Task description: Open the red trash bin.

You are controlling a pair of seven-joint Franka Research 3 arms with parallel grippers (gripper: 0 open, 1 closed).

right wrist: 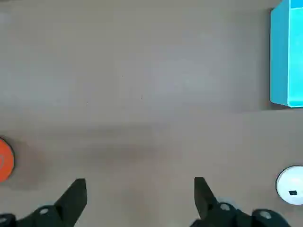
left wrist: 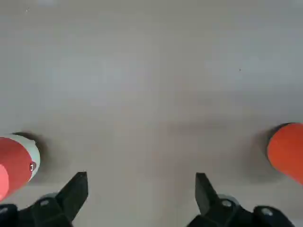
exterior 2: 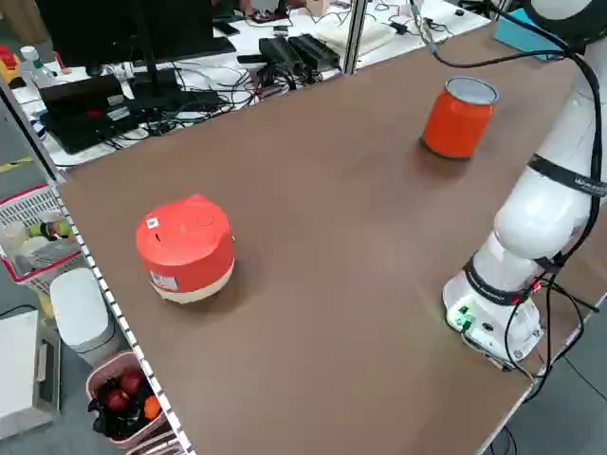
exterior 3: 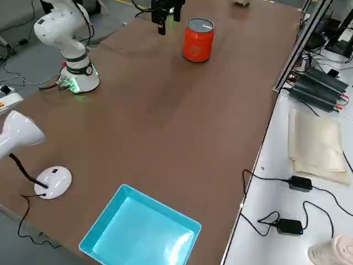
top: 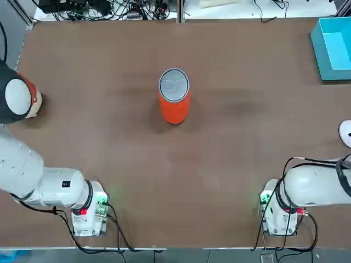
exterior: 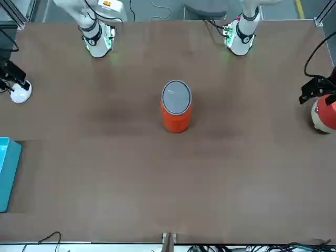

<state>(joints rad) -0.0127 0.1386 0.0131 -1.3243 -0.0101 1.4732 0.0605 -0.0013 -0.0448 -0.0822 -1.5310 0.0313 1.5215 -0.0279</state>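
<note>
The red trash bin (top: 174, 103) stands upright in the middle of the table, an orange-red cylinder with its round grey lid (top: 174, 85) flat and shut; it also shows in the front view (exterior: 176, 113) and the left side view (exterior 2: 457, 119). My left gripper (left wrist: 142, 178) hangs open and empty over the table's left side, well away from the bin (left wrist: 287, 151). My right gripper (right wrist: 139, 181) is open and empty over the right side, with the bin (right wrist: 4, 159) far off at the picture's edge.
A red domed pot with a cream base (exterior 2: 186, 248) sits near the left edge, beside the left gripper. A teal box (top: 334, 46) stands at the far right corner, and a white lamp base (right wrist: 290, 185) lies near the right edge. Cables and electronics line the far side.
</note>
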